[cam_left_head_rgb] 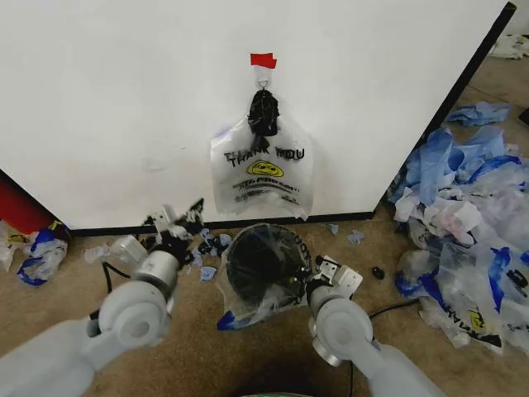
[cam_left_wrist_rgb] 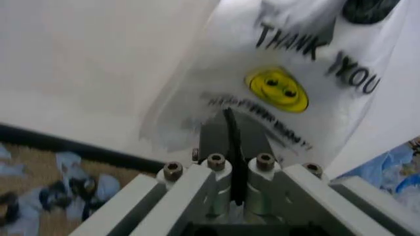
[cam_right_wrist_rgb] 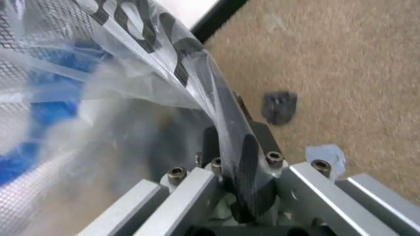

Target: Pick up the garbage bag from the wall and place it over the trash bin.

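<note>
Hanging item: the garbage bag (cam_left_head_rgb: 261, 169) hangs flat against the wall (cam_left_head_rgb: 124, 99) from a hook under a piece of red tape (cam_left_head_rgb: 263, 59), with its handles gathered into a dark knot (cam_left_head_rgb: 264, 112); the "THANK YOU" lettering and yellow smiley face point outward.
Left hand: the left hand (cam_left_head_rgb: 178, 222) is low near the black edge strip (cam_left_head_rgb: 273, 222) at the foot of the wall, off to the side of the bag and below its bottom hem.
Left hand state: the fingers are pressed together with a thin strip of black plastic between them; in the left wrist view (cam_left_wrist_rgb: 231, 147) they appear as one dark blade pointing at the bag's printed face (cam_left_wrist_rgb: 288, 73), not touching it.
Right hand: the right hand (cam_left_head_rgb: 329, 271) sits at the rim of the trash bin (cam_left_head_rgb: 263, 266), on the side away from the left hand.
Right hand state: the fingers (cam_right_wrist_rgb: 236, 147) lie tight together against the see-through plastic film (cam_right_wrist_rgb: 98, 98) that covers the bin; whether film is pinched between them cannot be told.
Trash bin: stands on the carpet floor (cam_left_head_rgb: 198, 339) directly below the hanging bag, between the two hands, already draped in clear and blue plastic.
Surroundings: blue plastic scraps (cam_left_head_rgb: 207, 248) lie beside the left hand; a heap of blue and clear bags (cam_left_head_rgb: 463, 223) lies beyond the right hand, well apart from the bin.
</note>
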